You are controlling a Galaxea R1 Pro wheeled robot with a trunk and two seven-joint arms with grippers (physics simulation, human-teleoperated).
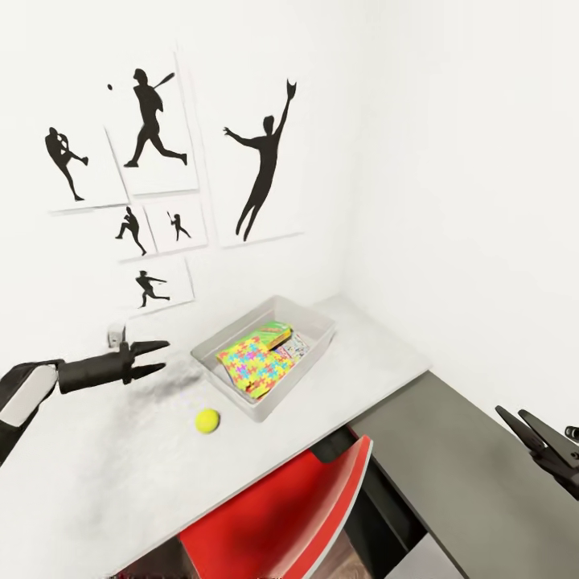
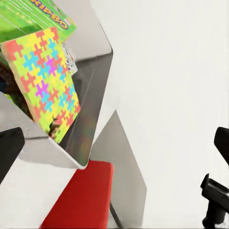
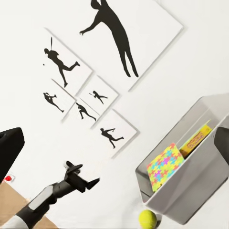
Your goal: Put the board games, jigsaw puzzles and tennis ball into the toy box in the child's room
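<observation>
The light grey toy box (image 1: 241, 398) stands on the table (image 1: 104, 474) near the wall corner. Inside it a multicoloured jigsaw puzzle (image 1: 256, 363) leans on top of a green board game (image 1: 272, 330) with "SKIP BO" printed on it (image 2: 33, 19). The yellow-green tennis ball (image 1: 207, 420) lies on the table just in front of the box. My left gripper (image 1: 165, 356) hovers open and empty to the left of the box, above the table. My right gripper (image 1: 509, 411) is open and empty at the far right, over the lower dark grey section (image 1: 458, 466).
A red chair (image 1: 281, 515) is tucked under the table's front edge, close below the ball. Black baseball-player pictures (image 1: 261, 161) hang on the white wall behind. A small white part (image 1: 117, 332) sits on the wrist of my left gripper.
</observation>
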